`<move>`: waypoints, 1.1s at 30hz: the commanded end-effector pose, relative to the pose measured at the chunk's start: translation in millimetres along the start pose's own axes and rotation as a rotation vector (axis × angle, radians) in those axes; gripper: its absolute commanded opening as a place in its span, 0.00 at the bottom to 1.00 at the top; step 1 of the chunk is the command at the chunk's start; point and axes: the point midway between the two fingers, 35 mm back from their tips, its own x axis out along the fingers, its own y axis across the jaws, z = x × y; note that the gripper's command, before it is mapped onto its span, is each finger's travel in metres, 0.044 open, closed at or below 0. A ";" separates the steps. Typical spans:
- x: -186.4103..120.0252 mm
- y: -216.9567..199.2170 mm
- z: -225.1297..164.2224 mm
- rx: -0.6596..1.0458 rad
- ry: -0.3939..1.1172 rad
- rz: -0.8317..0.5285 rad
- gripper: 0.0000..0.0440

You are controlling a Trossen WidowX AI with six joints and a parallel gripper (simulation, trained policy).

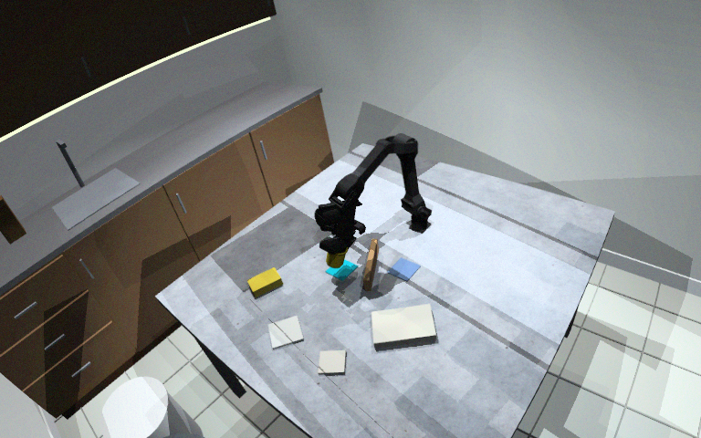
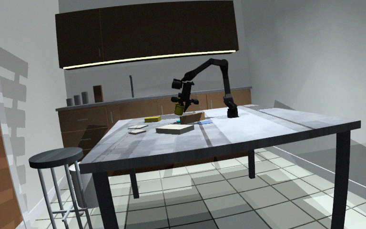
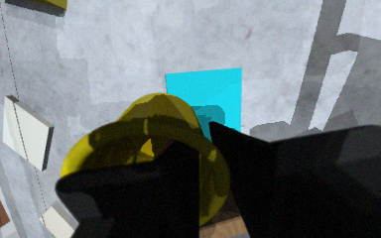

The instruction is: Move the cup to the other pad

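My gripper (image 1: 340, 247) (image 2: 183, 107) (image 3: 202, 129) is shut on the wall of the yellow cup (image 1: 335, 259) (image 2: 178, 109) (image 3: 164, 105), one finger inside it. The cup hangs above the table, close over the cyan pad (image 1: 347, 268) (image 2: 177, 121) (image 3: 213, 89), and leans a little in the exterior view. A small purple bit shows inside the cup in the wrist view; the finger hides most of the inside, so the marbles cannot be made out well. The blue pad (image 1: 404, 268) (image 2: 205, 122) lies beyond the upright wooden board.
The wooden board (image 1: 371, 265) (image 2: 192, 118) (image 3: 225, 228) stands between the pads, close beside the cup. A yellow block (image 1: 265, 282) (image 2: 152, 119), a large cream block (image 1: 402, 325) (image 2: 175, 129) and two flat pale tiles (image 1: 285, 331) (image 1: 331, 361) lie around on the table.
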 end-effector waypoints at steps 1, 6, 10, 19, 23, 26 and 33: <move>13.6 -9.9 -0.8 0.000 0.001 -0.028 0.05; 22.0 -19.9 -1.0 0.010 0.006 -0.058 0.12; 26.2 -27.6 -0.7 0.019 0.011 -0.081 0.16; 20.7 -20.9 8.1 0.049 0.009 -0.023 0.36; 15.0 -20.7 10.6 0.057 0.013 -0.003 0.39; 9.1 -22.0 10.8 0.062 0.022 0.010 0.42; -8.4 -24.4 13.4 0.081 0.033 0.044 0.49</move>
